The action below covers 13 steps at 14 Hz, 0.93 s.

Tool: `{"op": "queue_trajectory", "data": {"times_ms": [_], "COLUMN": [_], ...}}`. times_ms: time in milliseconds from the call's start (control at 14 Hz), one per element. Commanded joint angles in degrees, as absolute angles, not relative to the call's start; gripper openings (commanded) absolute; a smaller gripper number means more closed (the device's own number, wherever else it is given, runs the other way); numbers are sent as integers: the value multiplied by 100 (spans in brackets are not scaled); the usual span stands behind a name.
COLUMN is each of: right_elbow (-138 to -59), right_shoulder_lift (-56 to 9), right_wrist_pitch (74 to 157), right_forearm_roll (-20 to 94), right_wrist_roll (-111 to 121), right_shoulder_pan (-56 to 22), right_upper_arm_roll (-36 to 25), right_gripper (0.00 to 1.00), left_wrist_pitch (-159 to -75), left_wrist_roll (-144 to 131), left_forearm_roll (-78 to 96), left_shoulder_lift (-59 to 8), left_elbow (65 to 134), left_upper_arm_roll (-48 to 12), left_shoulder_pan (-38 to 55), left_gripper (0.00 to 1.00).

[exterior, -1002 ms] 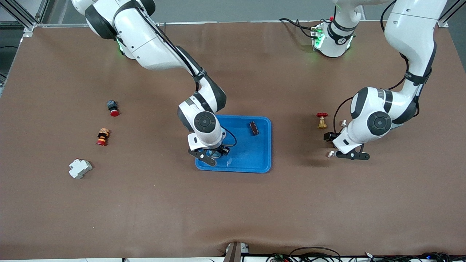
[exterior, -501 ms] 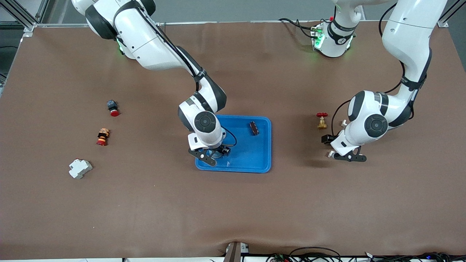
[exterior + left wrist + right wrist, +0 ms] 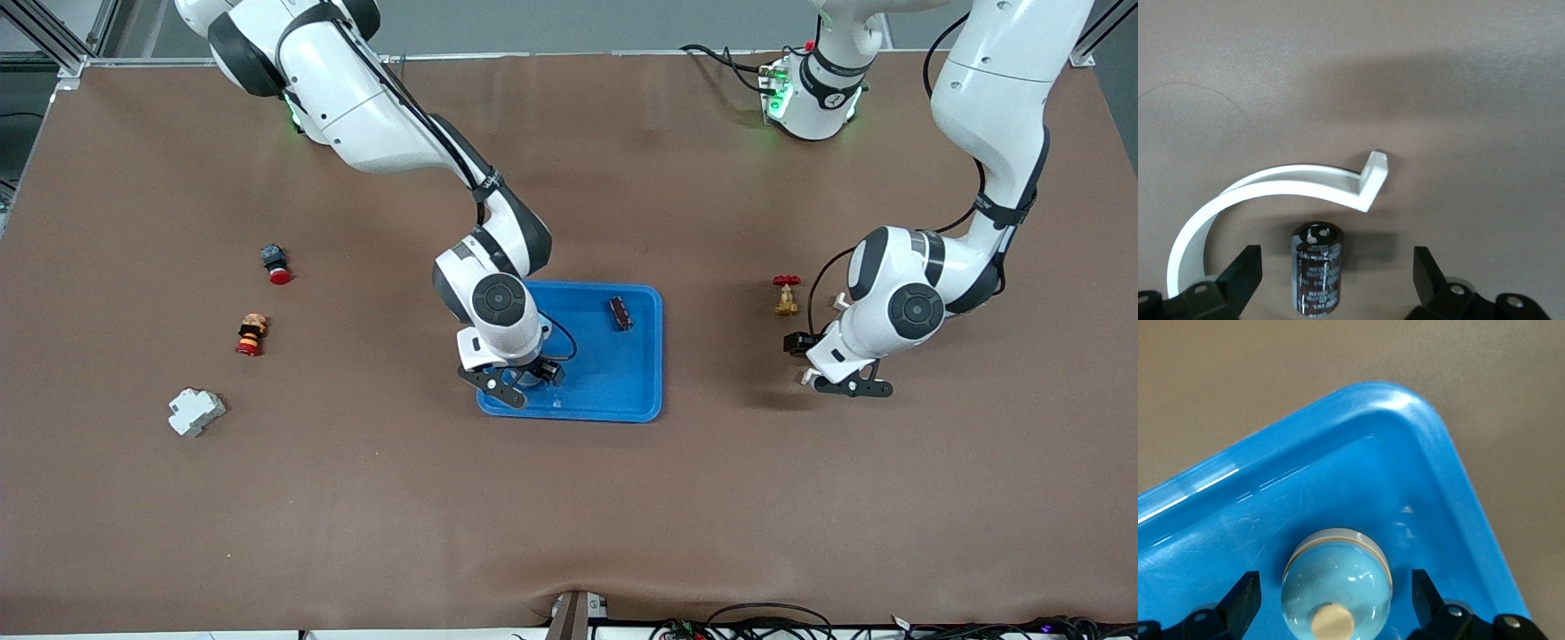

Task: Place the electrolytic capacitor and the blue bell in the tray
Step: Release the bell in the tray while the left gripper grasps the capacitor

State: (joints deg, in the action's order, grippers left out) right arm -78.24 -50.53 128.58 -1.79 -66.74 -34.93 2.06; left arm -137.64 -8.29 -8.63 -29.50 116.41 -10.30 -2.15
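Brown mat [image 3: 569, 498] covers table; alu frame [image 3: 53, 40] at corner.

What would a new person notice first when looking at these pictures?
The bright blue tray at the middle of the table draws the eye first, with the right gripper open on either side of a light blue bell resting in one corner of it. Toward the left arm's end, the left gripper hangs open over a dark electrolytic capacitor lying beside a curved white strip.

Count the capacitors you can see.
2. One capacitor lies in the blue tray; another capacitor sits on the table within the open left pincer.
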Motion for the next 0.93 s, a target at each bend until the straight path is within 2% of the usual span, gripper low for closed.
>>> {"op": "queue_trajectory", "data": {"times_ms": [0,215,286,501,716,859], "right_elbow": [-7192,-6724,-6724,-6724,-6969,-7040], "right_shoulder_lift": [-5080,-4967,-4905,-4590,-4106,-3912], "right_wrist_pitch": [11958,11076,10952,10618,10346,10179], "right_forearm_roll": [-237,-194,-185,-246,-237,-237], "right_wrist_roll": [-6356,-5724,-5469,-4783,-3783,-3088], "right_shoulder_pan": [-3340,-3042,-2893,-2690,-2243,-1909], "right_upper_arm_roll": [237,263,290,238,176,184], "right_gripper": [100,100,100,100,100,100], "left_wrist_pitch": [-13860,-13852,-13860,-13860,-13860,-13860], "left_wrist_roll": [-879,-888,-888,-923,-1063,-1072], "left_forearm_roll": [-870,-870,-870,-870,-870,-870], "left_shoulder_lift": [-2927,-2927,-2927,-2927,-2936,-2962], "left_elbow": [11681,11681,11681,11681,11672,11663], "left_upper_arm_roll": [-1055,-1055,-1055,-1055,-1055,-1055], "left_shoulder_pan": [-272,-272,-272,-264,-246,-246], "left_gripper": [100,100,92,57,38,20]}}
